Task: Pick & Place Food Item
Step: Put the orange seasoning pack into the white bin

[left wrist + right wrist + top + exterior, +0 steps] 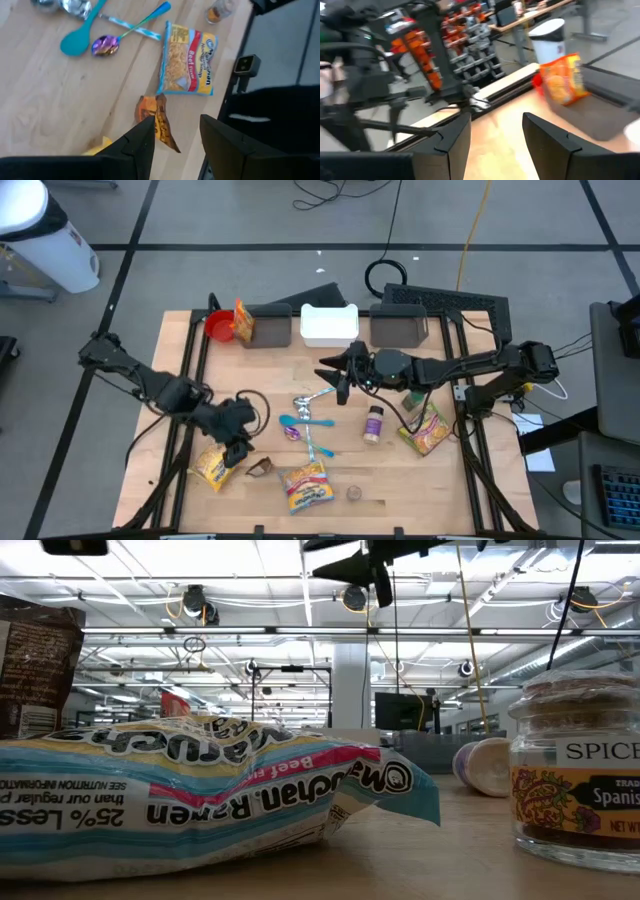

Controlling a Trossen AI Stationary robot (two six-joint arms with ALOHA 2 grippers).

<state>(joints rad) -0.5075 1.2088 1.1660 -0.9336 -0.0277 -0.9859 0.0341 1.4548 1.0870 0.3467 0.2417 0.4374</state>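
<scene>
My left gripper (240, 446) hangs open above the table's near left part, slanting down. In its wrist view the small orange-brown wrapper (157, 120) stands upright on the wood beyond the fingers of the left gripper (175, 142). A Maruchan ramen packet (187, 59) lies flat near the front edge, and a yellow packet (210, 468) lies left of the wrapper (260, 467). My right gripper (337, 377) is open and held level high over the table's middle, nothing between the fingers of the right gripper (495, 132).
Teal and purple spoons (298, 423) lie mid-table. A spice jar (373, 423) lies on its side right of them, and a small jar (353, 493) stands near the front. A green-yellow bag (428, 430) lies at right. At the back stand a red bowl (218, 327), an orange snack bag (243, 320), grey bins and a white container (329, 325).
</scene>
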